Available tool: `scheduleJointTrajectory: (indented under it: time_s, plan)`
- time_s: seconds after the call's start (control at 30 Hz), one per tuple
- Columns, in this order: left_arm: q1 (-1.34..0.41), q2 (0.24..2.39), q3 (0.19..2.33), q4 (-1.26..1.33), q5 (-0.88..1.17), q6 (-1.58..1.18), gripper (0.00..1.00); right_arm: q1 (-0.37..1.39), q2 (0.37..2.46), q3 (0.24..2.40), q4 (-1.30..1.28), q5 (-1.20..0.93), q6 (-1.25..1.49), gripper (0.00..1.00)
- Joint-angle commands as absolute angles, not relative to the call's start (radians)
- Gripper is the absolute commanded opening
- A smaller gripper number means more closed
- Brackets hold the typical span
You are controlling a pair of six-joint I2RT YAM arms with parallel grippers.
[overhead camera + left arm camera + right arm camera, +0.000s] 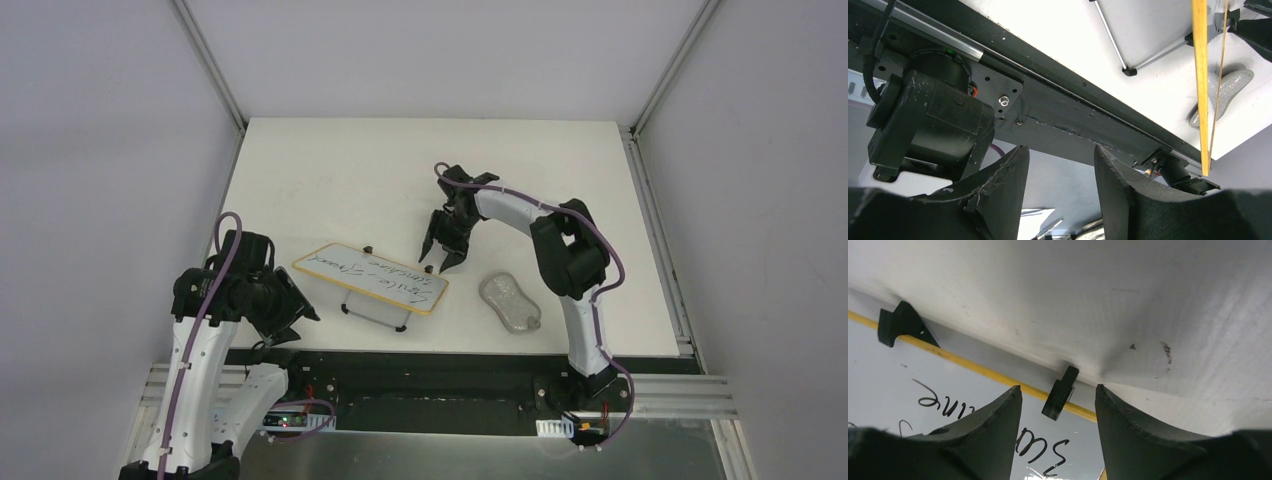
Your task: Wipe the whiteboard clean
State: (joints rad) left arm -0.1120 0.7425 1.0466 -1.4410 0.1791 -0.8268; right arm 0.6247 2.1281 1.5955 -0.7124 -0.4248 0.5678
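Observation:
The whiteboard (370, 272) is a small white board with a tan rim and black handwriting. It sits tilted on a thin metal stand (375, 310) at the table's near middle. My right gripper (440, 255) is open just above the board's far right rim. In the right wrist view the handwriting (1043, 447) and yellow rim (983, 371) show, and a small black foot (1060, 392) lies between the open fingers of the right gripper (1058, 387). My left gripper (298, 318) is open and empty, low at the board's left end. The left wrist view sees that gripper (1060, 147) and the board's rim edge-on (1200, 75).
A grey lumpy oblong pad (510, 302) lies on the table right of the board, and shows in the left wrist view (1225, 95). The black front rail (450, 362) runs along the near edge. Grey walls enclose the white table (420, 160).

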Motion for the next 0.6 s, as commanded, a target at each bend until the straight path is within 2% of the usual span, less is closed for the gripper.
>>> scheduleJointTrajectory:
  time_s: [0.0,0.13,0.47,0.57]
  plan:
    - [-0.117,0.759,1.029,-1.419,0.202,-0.830,0.52,0.647,2.124,1.644,-0.821,-0.359,0.738,0.58]
    - [-0.117,0.775,1.026,-1.407,0.206,-0.830,0.54,0.664,2.142,1.670,-0.877,-0.246,0.797,0.58]
    - [-0.117,0.793,1.052,-1.417,0.178,-0.816,0.55,0.679,2.206,1.728,-0.960,-0.249,0.832,0.55]
    - [-0.117,0.794,1.056,-1.417,0.179,-0.816,0.56,0.678,2.205,1.733,-0.969,-0.234,0.858,0.50]
